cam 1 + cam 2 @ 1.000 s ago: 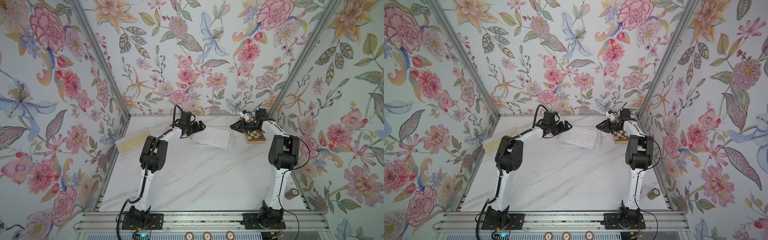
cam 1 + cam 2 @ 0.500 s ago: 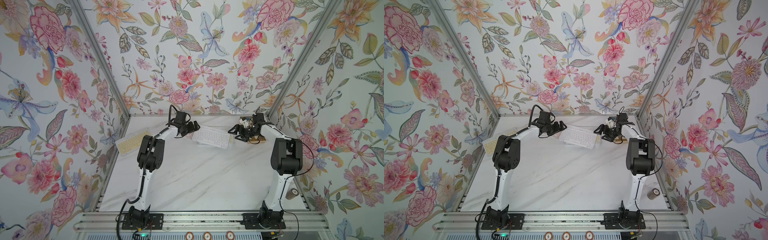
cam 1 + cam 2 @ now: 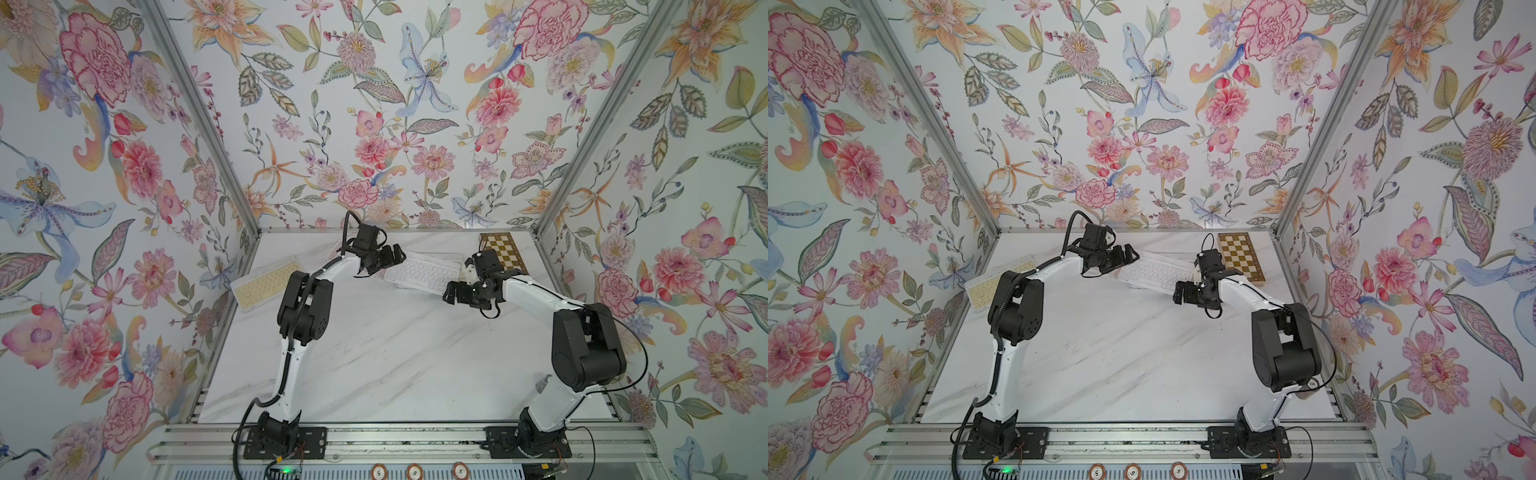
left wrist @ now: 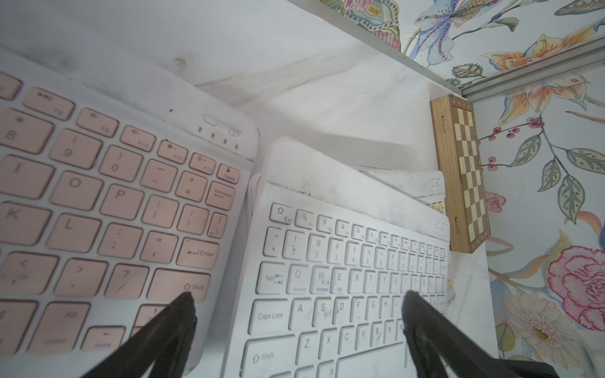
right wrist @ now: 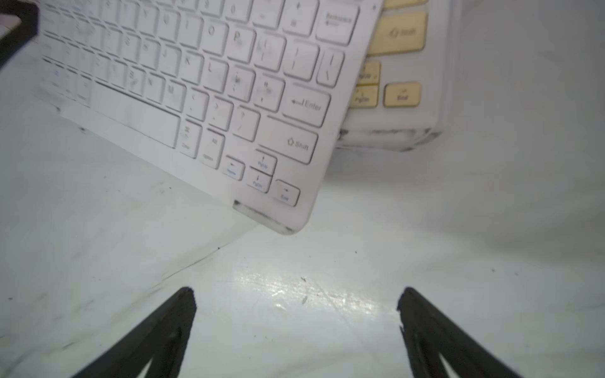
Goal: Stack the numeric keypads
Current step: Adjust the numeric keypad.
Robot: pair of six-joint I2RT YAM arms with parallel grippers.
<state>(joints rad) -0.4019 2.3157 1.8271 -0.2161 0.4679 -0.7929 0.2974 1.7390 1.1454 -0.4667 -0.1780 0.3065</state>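
Your right tool (image 5: 296,293) has its fingers spread wide, with only bare tabletop (image 5: 327,311) between them, so it grips nothing. Just ahead of it is the End-key corner of the white keypad (image 5: 196,81), which points straight at the tool and overhangs the surface. That keypad lies keys-up and askew on a lower yellow keypad (image 5: 401,36), whose corner keys stick out past its Enter side. How many more lie beneath is hard to make out.

Your left tool (image 4: 298,294) is also spread apart and holds nothing. One tip is over the Shift key of the pink keypad (image 4: 114,203) and the other is over the white keypad's letter rows. The pink keypad sits just beside the white one's Esc end, angled to it.

In both top views the white keypad lies right of centre at the back of the tabletop. Its long axis runs across the frame, dipping toward the lower right. A lone yellow keypad (image 3: 268,284) lies at the left edge, with its long axis rising toward the upper right. The chessboard (image 3: 503,255) is in the upper-right corner of the tabletop.
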